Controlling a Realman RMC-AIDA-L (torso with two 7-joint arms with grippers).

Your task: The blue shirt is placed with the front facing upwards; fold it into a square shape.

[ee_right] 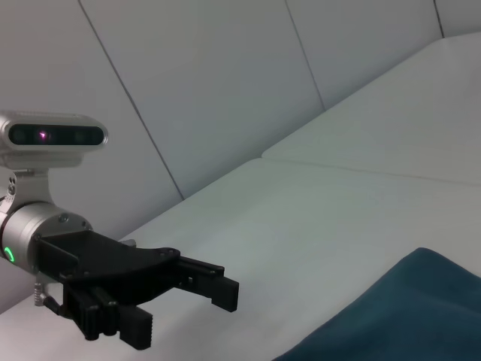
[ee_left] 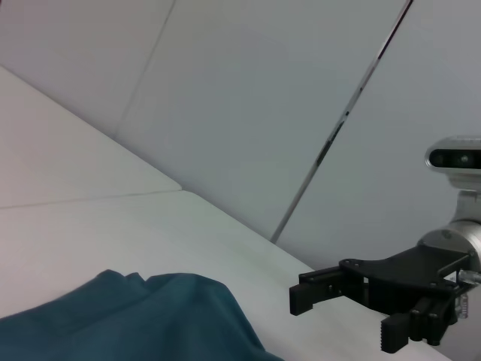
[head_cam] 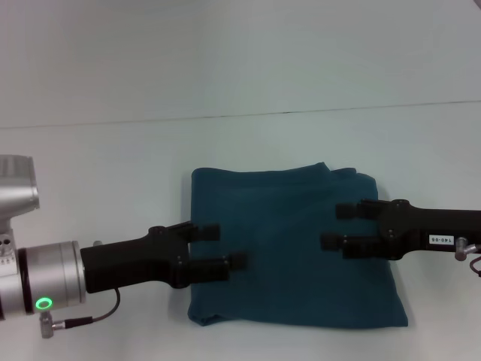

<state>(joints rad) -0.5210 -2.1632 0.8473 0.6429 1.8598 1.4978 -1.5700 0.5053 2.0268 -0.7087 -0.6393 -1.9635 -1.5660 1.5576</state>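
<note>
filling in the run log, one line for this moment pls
blue shirt: folded roughly square on table | left gripper: open over its left edge | right gripper: open over its right side

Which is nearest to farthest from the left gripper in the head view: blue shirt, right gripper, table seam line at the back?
1. blue shirt: directly under the left gripper, at the shirt's left edge.
2. right gripper: facing it, over the shirt's right half.
3. table seam line: far back, beyond the shirt.

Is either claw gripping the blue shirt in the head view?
No: the left claw and right claw both hover open over the blue shirt.
</note>
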